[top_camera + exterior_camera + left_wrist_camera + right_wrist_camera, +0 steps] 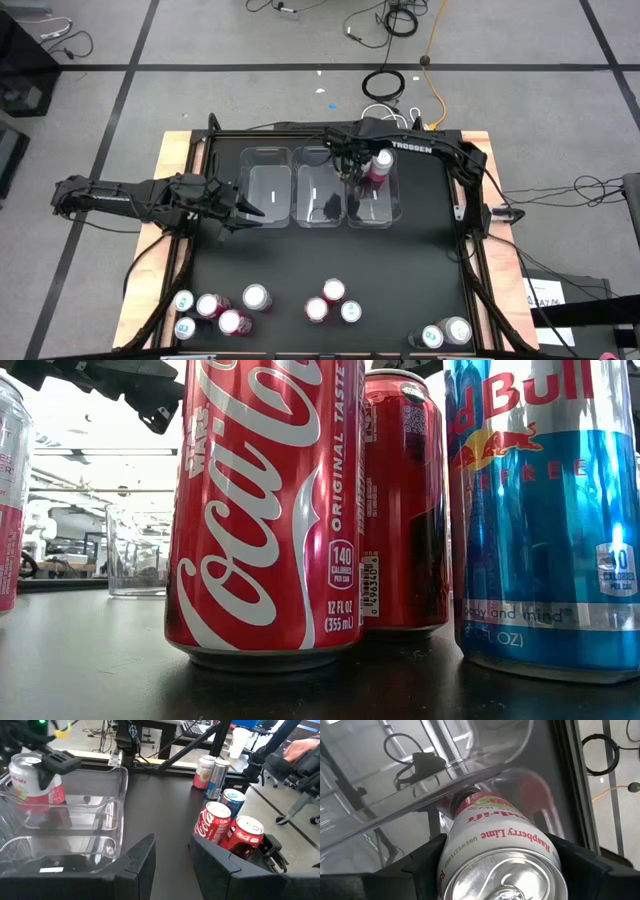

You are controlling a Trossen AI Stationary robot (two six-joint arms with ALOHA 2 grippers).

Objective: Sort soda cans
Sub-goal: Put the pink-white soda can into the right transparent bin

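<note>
I've got the pink can (502,847) clamped between the right gripper (372,166) fingers, label reads Raspberry Lime, held upright over the rightmost bin (374,212) of three clear bins at the back of the table. It looks not yet released; from the left wrist view the can (36,780) hangs at about rim level inside the bin wall.

To do this well, I'd lower straight down until the base sits on the bin floor, then open, so it doesn't tip or bounce off the clear wall. Keep clear of the rim.

Middle bin (318,185) and left bin (266,185) sit beside it, touching in a row.

Left gripper (250,210) waits just beside the left bin, fingers apart, holding nothing.

Remaining cans stand along the front edge: a left cluster (215,308), a middle trio (331,301), a right pair (444,333). None block the drop.
</note>
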